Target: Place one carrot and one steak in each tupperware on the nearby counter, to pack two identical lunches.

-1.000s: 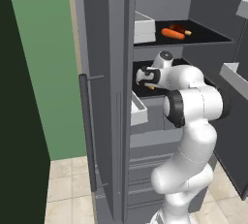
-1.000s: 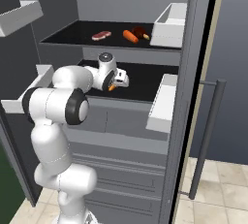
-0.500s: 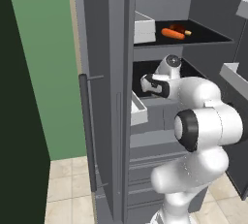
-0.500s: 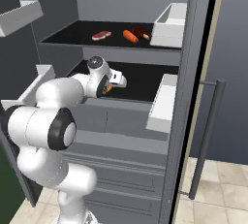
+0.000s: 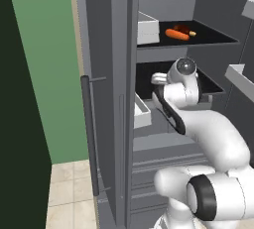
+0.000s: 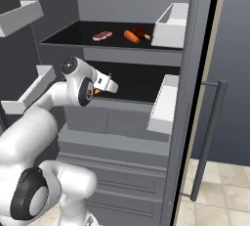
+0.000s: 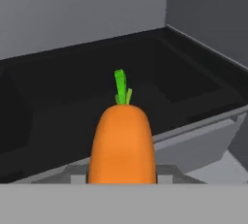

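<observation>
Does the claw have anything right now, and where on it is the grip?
Yes: the claw holds a carrot, gripped around the middle of its body, with the green top pointing away from the hand.

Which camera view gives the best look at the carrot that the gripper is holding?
The hand view: the carrot stands large and centred, green top visible, above the dark shelf. The right base view shows a small orange bit at the gripper. In the left base view the arm hides it.
</observation>
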Robot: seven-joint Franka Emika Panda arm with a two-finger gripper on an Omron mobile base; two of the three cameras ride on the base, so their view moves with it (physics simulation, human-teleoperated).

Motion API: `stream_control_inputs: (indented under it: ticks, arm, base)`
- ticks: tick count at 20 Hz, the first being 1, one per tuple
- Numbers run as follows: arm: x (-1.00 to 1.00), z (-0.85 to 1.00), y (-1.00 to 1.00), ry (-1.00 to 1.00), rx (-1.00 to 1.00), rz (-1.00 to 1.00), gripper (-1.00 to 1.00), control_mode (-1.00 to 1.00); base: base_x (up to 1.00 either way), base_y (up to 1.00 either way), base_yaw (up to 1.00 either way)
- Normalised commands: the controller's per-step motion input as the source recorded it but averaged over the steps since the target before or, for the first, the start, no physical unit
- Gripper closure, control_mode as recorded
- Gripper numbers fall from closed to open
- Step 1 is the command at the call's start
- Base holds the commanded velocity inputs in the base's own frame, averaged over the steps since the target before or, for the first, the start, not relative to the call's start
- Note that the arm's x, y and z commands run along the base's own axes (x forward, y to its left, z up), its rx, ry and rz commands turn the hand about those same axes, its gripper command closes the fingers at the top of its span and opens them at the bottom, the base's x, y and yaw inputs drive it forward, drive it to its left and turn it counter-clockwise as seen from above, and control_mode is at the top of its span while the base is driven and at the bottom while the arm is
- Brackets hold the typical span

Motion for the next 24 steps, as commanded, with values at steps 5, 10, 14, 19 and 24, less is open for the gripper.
stream_control_inputs:
  ticks: [5, 10, 14, 19, 24]
  arm:
    - [-1.00, 0.75, 0.00, 0.05, 0.29, -0.14, 1.00, -1.00]
    - [-0.90, 0.08, 0.00, 0.00, 0.19, -0.02, 1.00, -1.00]
    - [-0.03, 0.00, 0.00, -0.01, 0.00, 0.00, 1.00, -1.00]
    - [-0.39, -0.17, 0.10, 0.03, 0.01, 0.00, 1.00, 1.00]
    - [0.00, 0.00, 0.00, 0.00, 0.00, 0.00, 1.00, 1.00]
  base:
    - [0.00, 0.00, 0.00]
    - [0.00, 0.00, 0.00]
    - [0.00, 0.00, 0.00]
    - [-0.20, 0.06, -0.01]
    - [-1.00, 0.26, -0.11]
